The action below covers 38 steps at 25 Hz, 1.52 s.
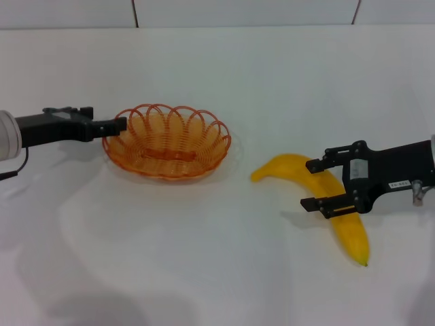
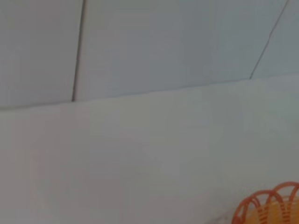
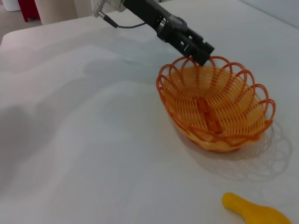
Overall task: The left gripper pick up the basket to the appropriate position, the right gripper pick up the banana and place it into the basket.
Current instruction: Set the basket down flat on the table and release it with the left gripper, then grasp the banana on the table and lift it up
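Observation:
The orange wire basket (image 1: 219, 138) sits left of centre on the white table, and its scalloped rim (image 2: 261, 205) peeks into the left wrist view. My left gripper (image 1: 119, 125) reaches in from the left and is shut on the basket's left rim; the right wrist view shows it (image 3: 204, 54) pinching the rim of the basket (image 3: 261, 103). To the right lies the yellow banana (image 1: 285, 167), flat on the table. My right gripper (image 1: 318, 183) is open, with one finger on each side of the banana's middle. One end of the banana (image 3: 252, 213) shows in the right wrist view.
The white table (image 1: 204, 258) stretches bare in front of and between the basket and the banana. A tiled wall (image 1: 245, 10) runs along the back edge.

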### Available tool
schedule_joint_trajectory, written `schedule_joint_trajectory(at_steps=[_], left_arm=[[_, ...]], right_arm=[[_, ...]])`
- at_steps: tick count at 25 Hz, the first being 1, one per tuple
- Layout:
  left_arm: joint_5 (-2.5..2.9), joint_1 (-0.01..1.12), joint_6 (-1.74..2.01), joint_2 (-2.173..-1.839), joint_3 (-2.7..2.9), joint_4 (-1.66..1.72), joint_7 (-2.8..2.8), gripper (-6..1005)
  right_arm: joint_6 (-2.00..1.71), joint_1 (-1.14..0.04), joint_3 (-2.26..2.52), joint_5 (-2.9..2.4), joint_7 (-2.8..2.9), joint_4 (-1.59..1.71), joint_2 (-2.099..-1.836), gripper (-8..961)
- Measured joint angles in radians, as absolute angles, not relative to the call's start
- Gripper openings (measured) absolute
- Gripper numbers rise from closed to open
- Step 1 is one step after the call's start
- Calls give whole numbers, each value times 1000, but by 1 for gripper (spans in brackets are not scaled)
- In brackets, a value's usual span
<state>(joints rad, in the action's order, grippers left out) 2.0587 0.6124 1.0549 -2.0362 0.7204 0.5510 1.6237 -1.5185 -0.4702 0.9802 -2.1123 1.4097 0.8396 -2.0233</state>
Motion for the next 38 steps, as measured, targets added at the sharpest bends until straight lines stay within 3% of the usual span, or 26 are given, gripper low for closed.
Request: schedule_joint_trajectory(at_steps=[17,38], left_arm=[[1884,531,1173,-2044,733,545,1245,907],[1794,336,1421,-2031,726,563,962,907]], right_arm=[[-1519,-471,969,-2107,1415,834,-2023,751],[-1519,-469,969,-2102,1416,843,-2030,751]])
